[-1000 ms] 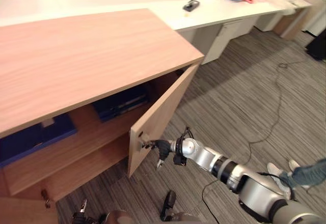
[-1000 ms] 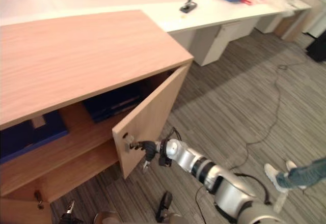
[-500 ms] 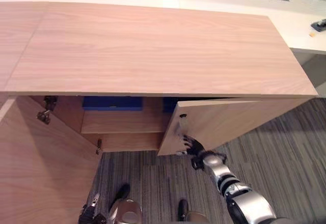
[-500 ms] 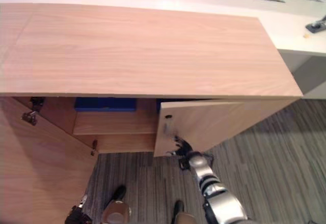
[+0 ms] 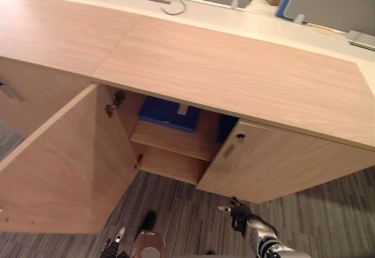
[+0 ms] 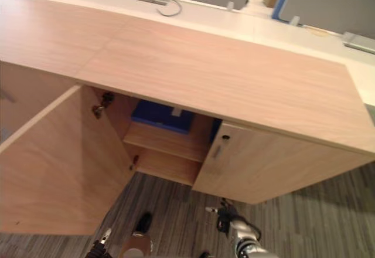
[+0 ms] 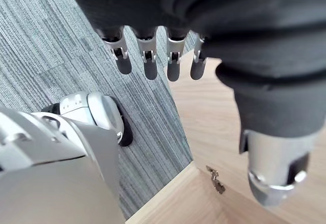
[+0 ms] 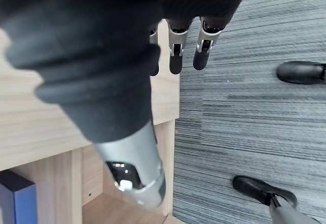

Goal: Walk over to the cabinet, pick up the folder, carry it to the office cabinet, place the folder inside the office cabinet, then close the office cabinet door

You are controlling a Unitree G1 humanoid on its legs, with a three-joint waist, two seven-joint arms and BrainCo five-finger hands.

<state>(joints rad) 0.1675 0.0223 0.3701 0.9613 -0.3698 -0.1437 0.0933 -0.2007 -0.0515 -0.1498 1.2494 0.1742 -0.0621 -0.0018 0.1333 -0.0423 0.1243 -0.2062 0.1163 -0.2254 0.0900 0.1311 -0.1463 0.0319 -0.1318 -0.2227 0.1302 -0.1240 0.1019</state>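
Office cabinet (image 5: 234, 70) half open, folder (image 5: 167, 112) inside.
Left of cabinet front: left door (image 5: 64, 164) standing wide; left hand (image 7: 147, 56) low before it, fingers straight, empty. Inside cabinet, on upper shelf: blue folder. Right: right door (image 5: 275, 164) closed; below it, not touching, right hand (image 8: 173, 56), fingers relaxed, empty.

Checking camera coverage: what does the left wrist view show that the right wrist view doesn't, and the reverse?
Left wrist view: the open left hand and a small metal fitting on a pale wood panel. Right wrist view: the open right hand and a dark blue folder inside the wooden cabinet. Both: grey striped carpet.
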